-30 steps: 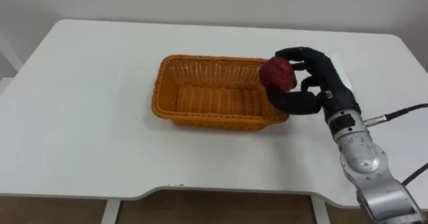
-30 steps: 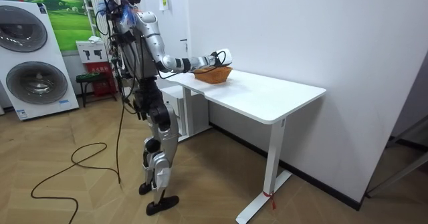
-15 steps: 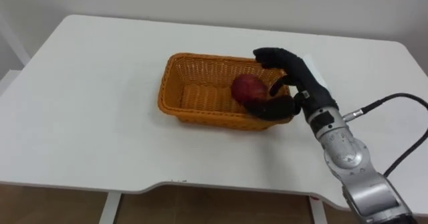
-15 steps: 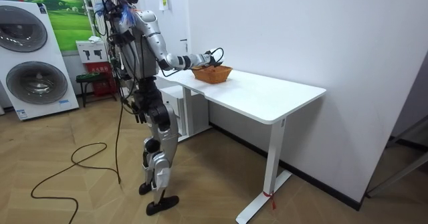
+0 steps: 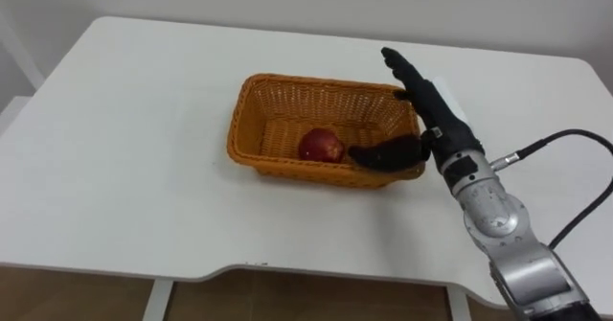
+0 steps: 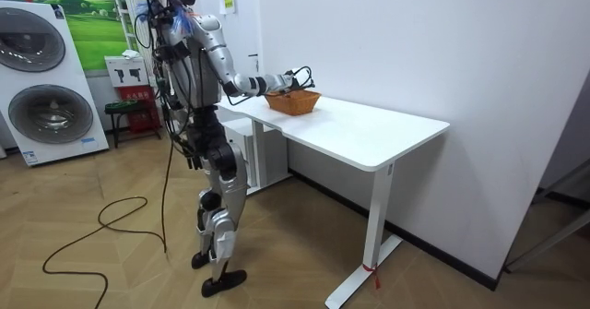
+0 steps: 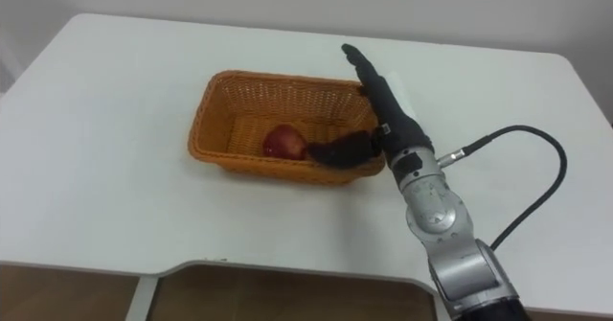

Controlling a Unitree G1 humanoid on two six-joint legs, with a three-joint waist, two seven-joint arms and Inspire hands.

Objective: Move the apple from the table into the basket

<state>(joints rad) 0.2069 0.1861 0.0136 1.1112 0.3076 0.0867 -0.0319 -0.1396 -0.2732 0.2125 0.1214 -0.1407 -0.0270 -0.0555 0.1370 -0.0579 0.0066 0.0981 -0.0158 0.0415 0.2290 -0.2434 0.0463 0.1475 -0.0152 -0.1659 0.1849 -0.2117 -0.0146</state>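
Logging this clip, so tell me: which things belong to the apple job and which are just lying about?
Job: apple, lying in the wicker basket; right hand, open at the basket's right end; white table beneath.
Lying about: washing machines and landscape poster at the room view's left.

Red apple (image 5: pixel 321 146) w/ paler patch; orange woven wicker basket (image 5: pixel 278 95); plain white worktop (image 5: pixel 124 149); right hand (image 5: pixel 426 120) black, silver-grey forearm.
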